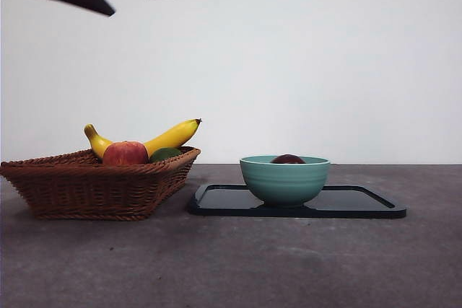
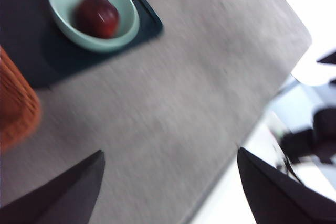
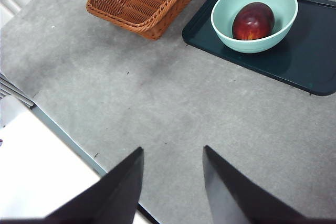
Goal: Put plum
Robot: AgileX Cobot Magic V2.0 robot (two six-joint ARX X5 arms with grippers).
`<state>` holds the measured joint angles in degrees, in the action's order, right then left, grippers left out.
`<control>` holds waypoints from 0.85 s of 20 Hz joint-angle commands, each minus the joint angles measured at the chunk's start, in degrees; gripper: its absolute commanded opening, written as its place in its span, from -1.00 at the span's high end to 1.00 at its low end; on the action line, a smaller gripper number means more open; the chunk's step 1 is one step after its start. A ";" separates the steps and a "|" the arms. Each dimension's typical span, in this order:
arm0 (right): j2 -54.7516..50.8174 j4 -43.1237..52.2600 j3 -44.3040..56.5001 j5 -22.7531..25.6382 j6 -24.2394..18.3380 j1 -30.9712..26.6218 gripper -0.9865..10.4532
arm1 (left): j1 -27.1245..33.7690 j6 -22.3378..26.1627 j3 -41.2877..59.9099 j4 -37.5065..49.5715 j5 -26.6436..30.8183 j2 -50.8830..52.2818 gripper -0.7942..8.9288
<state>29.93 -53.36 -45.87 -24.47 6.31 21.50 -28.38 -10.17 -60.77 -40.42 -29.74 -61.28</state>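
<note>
Plum (image 3: 253, 21) seated in teal bowl (image 3: 226, 22) on dark tray (image 3: 310, 61), well ahead of both hands. Left hand (image 2: 170, 187) open, empty, above worktop (image 3: 173, 103). Right hand (image 3: 173, 182) open, empty. No legible writing.

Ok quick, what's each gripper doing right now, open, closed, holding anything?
Left gripper: open, holding nothing, above bare table.
Right gripper: open, holding nothing.
The plum lies in the bowl.
</note>
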 commanded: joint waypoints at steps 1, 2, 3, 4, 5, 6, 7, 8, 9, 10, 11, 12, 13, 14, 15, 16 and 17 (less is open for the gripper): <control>0.26 0.55 -0.42 -0.20 0.59 0.31 0.51 | -1.36 -2.99 -6.91 0.81 3.63 -4.76 0.00; 0.26 0.55 -0.42 -0.20 0.59 0.31 0.51 | -1.90 -2.99 -9.79 0.74 4.72 -7.23 0.00; 0.26 0.55 -0.42 -0.20 0.59 0.31 0.51 | -2.54 -3.08 -12.79 0.72 5.73 -9.88 0.00; 0.26 0.55 -0.42 -0.20 0.59 0.31 0.51 | -3.21 -3.28 -15.82 0.63 6.80 -12.72 0.01; 0.26 0.55 -0.42 -0.20 0.59 0.31 0.51 | -3.93 -3.41 -18.69 0.61 8.00 -15.65 0.01; 0.26 0.55 -0.42 -0.20 0.59 0.31 0.51 | -4.59 -3.43 -21.22 0.61 8.70 -18.49 0.01; 0.26 0.55 -0.42 -0.17 0.59 0.31 0.51 | -5.27 -3.45 -23.78 0.61 9.22 -21.53 0.01; 0.26 0.55 -0.42 -0.17 0.59 0.31 0.51 | -5.81 -3.67 -26.03 0.68 9.90 -24.50 0.01; 0.26 0.55 -0.42 -0.17 0.57 0.31 0.51 | -6.45 -3.69 -28.39 0.72 11.30 -27.76 0.01; 0.26 0.55 -0.42 -0.17 0.57 0.31 0.51 | -6.95 -3.69 -30.21 0.79 12.22 -30.34 0.01; 0.26 0.55 -0.42 -0.17 0.57 0.31 0.51 | -7.37 -3.87 -32.28 0.94 13.16 -33.42 0.01; 0.26 0.55 -0.42 -0.17 0.55 0.31 0.51 | -7.63 -4.09 -33.97 1.01 13.73 -35.85 0.01; 0.26 0.55 -0.42 -0.17 0.57 0.31 0.51 | -7.82 -4.31 -36.06 0.98 13.90 -38.69 0.01; 0.26 0.55 -0.42 -0.17 0.57 0.31 0.51 | -8.02 -4.48 -37.48 1.20 14.08 -40.85 0.01; 0.26 0.50 -0.42 -0.17 0.57 0.31 0.51 | -8.31 -4.46 -39.28 1.16 15.06 -43.32 0.01; 0.26 0.48 -0.42 -0.17 0.57 0.31 0.51 | -8.55 -4.46 -40.70 1.16 16.04 -45.33 0.01; 0.26 0.46 -0.42 -0.17 0.57 0.31 0.51 | -8.79 -4.46 -42.27 1.05 16.63 -47.43 0.01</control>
<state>29.93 -53.34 -45.87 -24.45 6.31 21.50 -36.56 -14.48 -101.21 -39.99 -13.37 -107.44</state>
